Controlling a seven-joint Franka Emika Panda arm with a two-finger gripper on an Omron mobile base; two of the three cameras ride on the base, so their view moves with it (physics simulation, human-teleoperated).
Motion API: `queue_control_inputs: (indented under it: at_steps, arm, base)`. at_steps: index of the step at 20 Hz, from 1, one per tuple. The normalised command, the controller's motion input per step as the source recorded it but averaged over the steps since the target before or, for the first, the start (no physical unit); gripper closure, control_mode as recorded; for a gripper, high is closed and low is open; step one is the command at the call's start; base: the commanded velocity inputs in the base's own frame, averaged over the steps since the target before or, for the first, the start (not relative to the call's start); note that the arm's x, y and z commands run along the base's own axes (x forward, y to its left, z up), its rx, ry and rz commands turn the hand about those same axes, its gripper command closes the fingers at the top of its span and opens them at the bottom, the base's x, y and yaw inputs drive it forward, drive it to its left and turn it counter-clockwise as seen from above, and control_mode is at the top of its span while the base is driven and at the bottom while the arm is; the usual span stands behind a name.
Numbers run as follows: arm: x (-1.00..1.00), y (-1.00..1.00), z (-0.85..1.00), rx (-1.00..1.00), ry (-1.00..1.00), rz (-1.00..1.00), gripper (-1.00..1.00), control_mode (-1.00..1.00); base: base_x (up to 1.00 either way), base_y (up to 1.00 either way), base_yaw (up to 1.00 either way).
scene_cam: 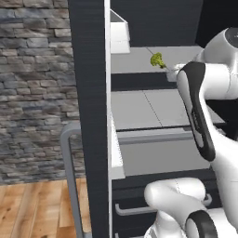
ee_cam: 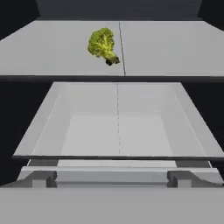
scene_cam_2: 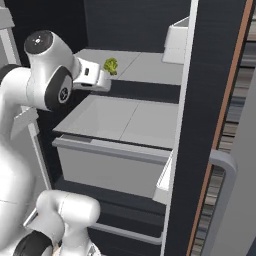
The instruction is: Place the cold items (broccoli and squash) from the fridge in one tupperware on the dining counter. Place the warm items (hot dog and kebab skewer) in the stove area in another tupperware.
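Fridge (scene_cam: 88,93) open. Broccoli (ee_cam: 102,45) lying on pale upper shelf (ee_cam: 175,48), above open drawer (ee_cam: 118,122). Hand near shelf front; fingers wide open. No legible labels or writing.

A rendered home kitchen. Ahead of the arm a tall black fridge (scene_cam: 88,69) stands open, its pale grey shelves (ee_cam: 175,48) and a deep drawer bin (ee_cam: 118,127) facing the hand, with a broccoli (ee_cam: 103,44) floret on the shelf just beyond it. To the arm's left run a grey stone wall (scene_cam: 32,83) and a wood plank floor (scene_cam: 28,209).
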Motion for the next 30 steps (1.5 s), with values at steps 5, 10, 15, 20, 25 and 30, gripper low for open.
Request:
queue_control_inputs:
  at_steps: [5, 10, 15, 20, 25, 30]
  arm:
    - [0.91, -0.01, -0.05, 0.00, 0.04, 0.00, -1.00, -1.00]
    - [0.96, -0.01, -0.02, 0.00, 0.05, 0.00, -1.00, -1.00]
    - [0.88, 0.00, -0.16, 0.00, 0.17, 0.00, -1.00, -1.00]
    - [0.85, -0.09, -0.14, 0.00, 0.10, 0.00, -1.00, -1.00]
    - [0.83, -0.15, -0.10, 0.00, 0.00, 0.00, -1.00, -1.00]
    - [0.59, -0.04, -0.26, -0.03, 0.02, 0.00, -1.00, -1.00]
  base:
    - [0.00, 0.00, 0.00]
    - [0.00, 0.00, 0.00]
    - [0.00, 0.00, 0.00]
    - [0.00, 0.00, 0.00]
    - [0.00, 0.00, 0.00]
    - [0.00, 0.00, 0.00]
